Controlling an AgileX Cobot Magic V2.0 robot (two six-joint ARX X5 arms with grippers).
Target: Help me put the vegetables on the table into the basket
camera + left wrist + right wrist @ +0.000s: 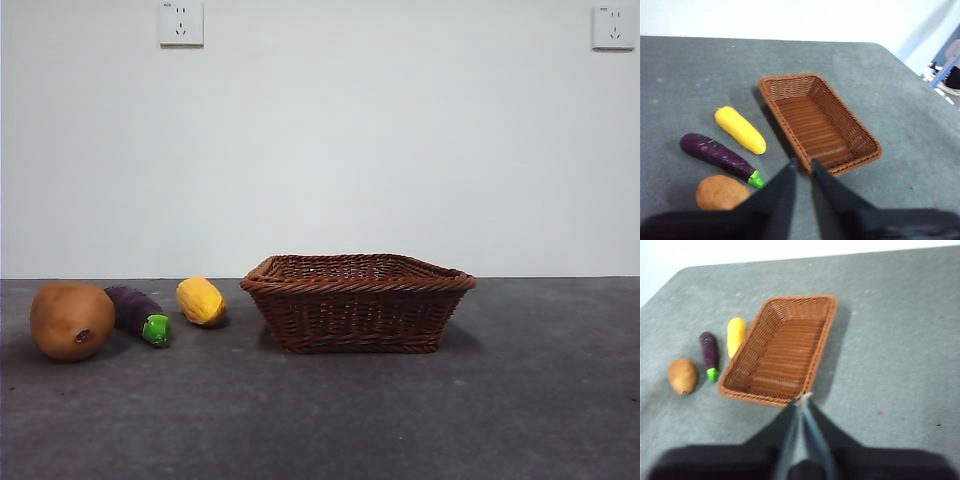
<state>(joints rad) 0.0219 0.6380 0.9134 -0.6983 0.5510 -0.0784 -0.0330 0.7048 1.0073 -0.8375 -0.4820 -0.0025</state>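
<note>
The potato (70, 320) lies nearest the camera and farthest from the basket (356, 301). The eggplant (138, 314) lies between it and the corn (201, 301), which is the piece just beside the basket's wall. All three rest on the grey surface (400, 420) on one side of the basket, which holds nothing yet. The left tool (802, 167) hangs high above the basket's near rim with its jaws a narrow gap apart. The right tool (802, 402) also hangs above the rim, jaws closed to a sliver, gripping nothing. No piece has been taken up, so the first pick is the step in hand. The left tool looks better placed. It should open wide, come straight down across a piece's short width, and lift it clear of the flared rim before letting go.
</note>
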